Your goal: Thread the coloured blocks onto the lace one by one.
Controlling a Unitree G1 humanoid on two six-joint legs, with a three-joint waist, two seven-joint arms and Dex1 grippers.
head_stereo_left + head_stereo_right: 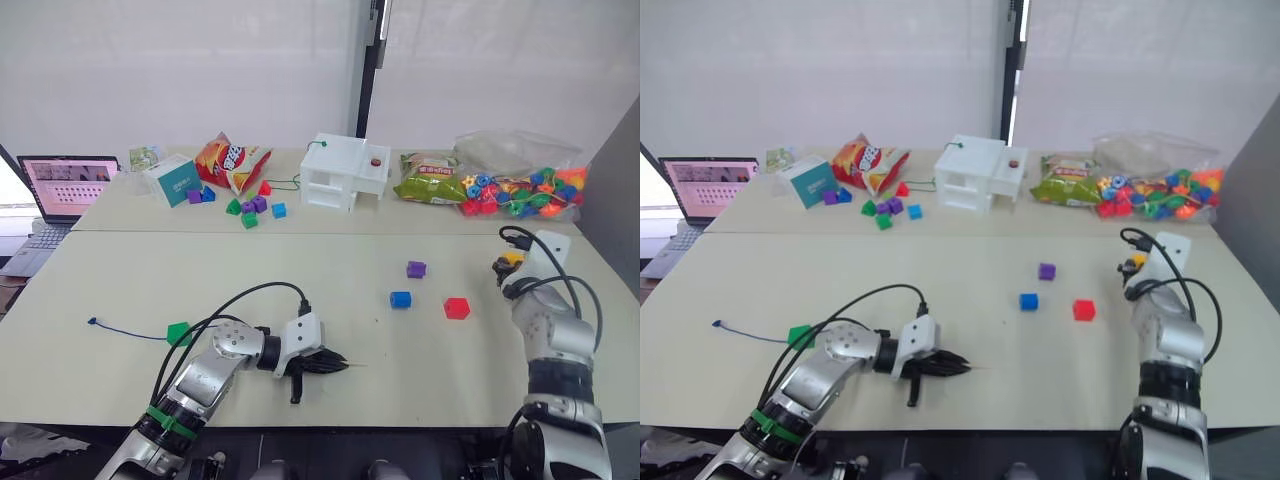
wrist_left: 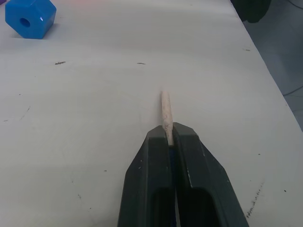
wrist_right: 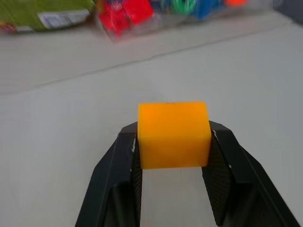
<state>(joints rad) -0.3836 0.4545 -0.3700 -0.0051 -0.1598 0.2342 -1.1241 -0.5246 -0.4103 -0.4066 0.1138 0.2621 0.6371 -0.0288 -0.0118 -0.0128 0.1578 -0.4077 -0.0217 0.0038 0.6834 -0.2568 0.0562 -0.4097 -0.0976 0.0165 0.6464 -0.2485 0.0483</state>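
At lower centre the left end effector (image 1: pixel 322 363) pinches the lace (image 1: pixel 130 333) with its pale tip (image 2: pixel 165 111) protruding for threading, while at right the right end effector (image 3: pixel 173 142) clamps the yellow block (image 3: pixel 173 134), ready to meet it above the desk (image 1: pixel 300 290).

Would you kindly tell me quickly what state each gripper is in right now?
Left gripper: shut on the lace at its pale tip.
Right gripper: shut on the yellow block.

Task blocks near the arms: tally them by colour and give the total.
Purple: 1
Blue: 1
Red: 1
Green: 1
Yellow, held in the right end effector: 1
Total: 5
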